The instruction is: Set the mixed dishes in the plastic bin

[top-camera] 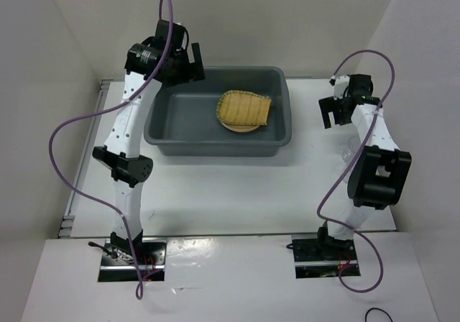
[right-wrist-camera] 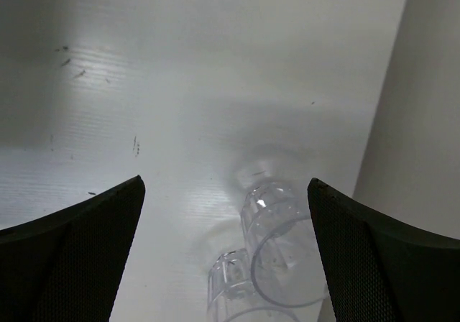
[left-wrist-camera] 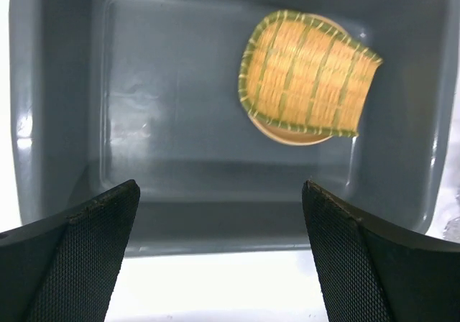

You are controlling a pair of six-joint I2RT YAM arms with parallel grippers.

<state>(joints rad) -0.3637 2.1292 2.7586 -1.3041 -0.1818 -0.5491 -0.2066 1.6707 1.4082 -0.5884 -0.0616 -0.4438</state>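
The dark grey plastic bin (top-camera: 215, 148) stands at the back middle of the table. Inside it the yellow-green bamboo tray (top-camera: 245, 108) lies on a tan-orange plate (top-camera: 239, 129), of which only the rim shows. I cannot tell whether a second plate lies beneath. My left gripper (top-camera: 195, 69) hovers open and empty over the bin's far left corner. In the left wrist view it (left-wrist-camera: 219, 192) looks down on the bin's floor (left-wrist-camera: 172, 106), the tray (left-wrist-camera: 305, 74) and the plate rim (left-wrist-camera: 291, 135). My right gripper (right-wrist-camera: 225, 185) is open above two clear cups (right-wrist-camera: 280, 239), (right-wrist-camera: 233, 286) on the table.
The cups (top-camera: 350, 152) show faintly on the white table right of the bin, beside the right arm (top-camera: 377, 171) and close to the right wall (right-wrist-camera: 424, 121). White walls enclose the table at the left, back and right.
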